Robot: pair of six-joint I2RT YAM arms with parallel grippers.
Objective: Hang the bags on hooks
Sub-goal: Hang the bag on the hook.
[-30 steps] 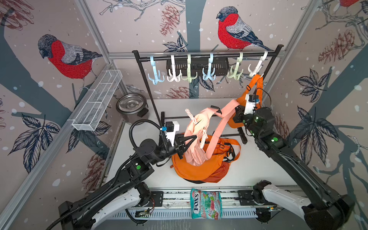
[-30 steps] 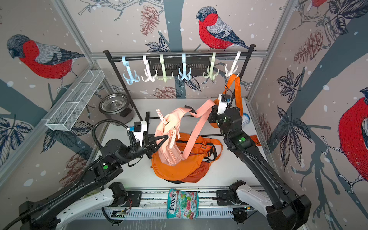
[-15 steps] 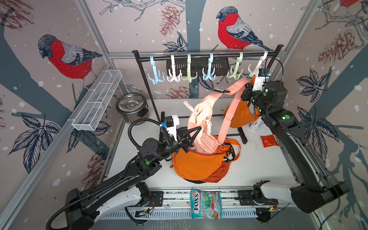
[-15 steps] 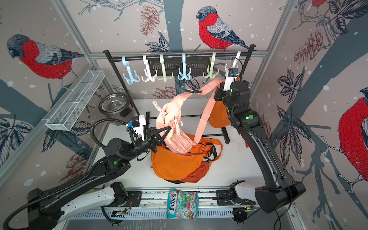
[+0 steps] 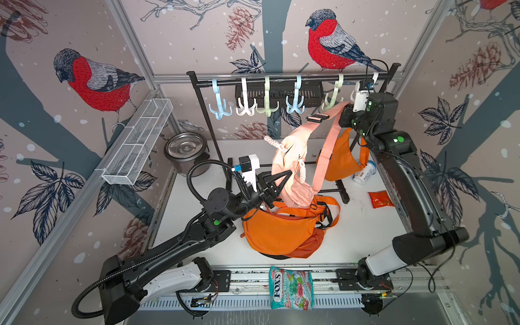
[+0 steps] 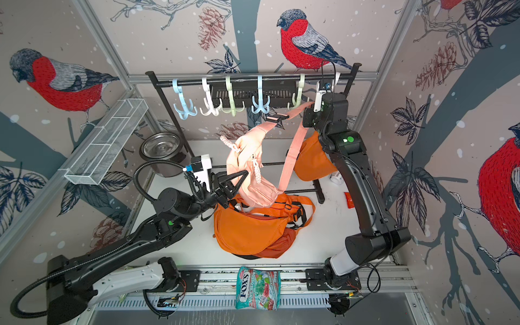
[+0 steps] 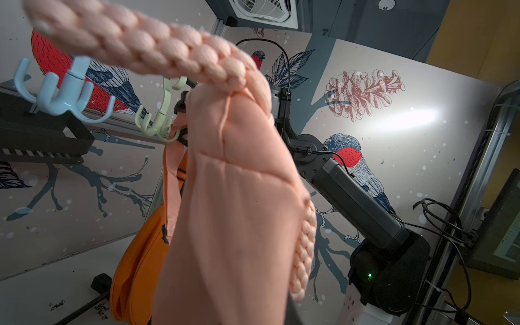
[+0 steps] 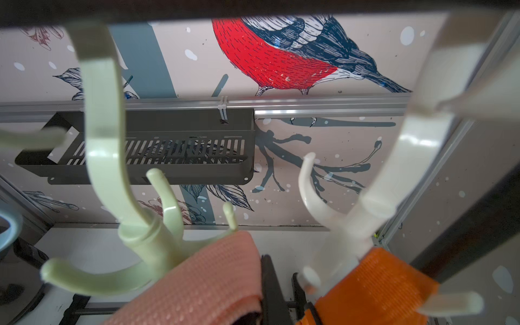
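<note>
The pink bag [image 5: 292, 168] hangs in the air between both arms in both top views [image 6: 253, 174]. My left gripper [image 5: 282, 177] is shut on its body; in the left wrist view the bag [image 7: 239, 211] hides the fingers. My right gripper [image 5: 344, 114] is up at the rail, shut on the pink strap [image 8: 202, 281]. That strap lies against the prongs of the pale green hook [image 8: 146, 233]; I cannot tell whether it is over a prong. The same green hook [image 5: 333, 97] hangs on the black rail.
An orange bag [image 5: 340, 160] hangs by its strap [image 8: 374, 287] from the white hook [image 8: 346, 225]. Another orange bag [image 5: 281, 230] lies on the table. The rail carries several more hooks [image 5: 267, 104]. Also here: metal bowl [image 5: 185, 149], wire basket [image 5: 138, 140], candy pack [image 5: 291, 287], red packet [image 5: 380, 198].
My right gripper has risen from mid height to the rail with the pink strap, ending at the green hook. The left gripper has lifted the bag's body a little.
</note>
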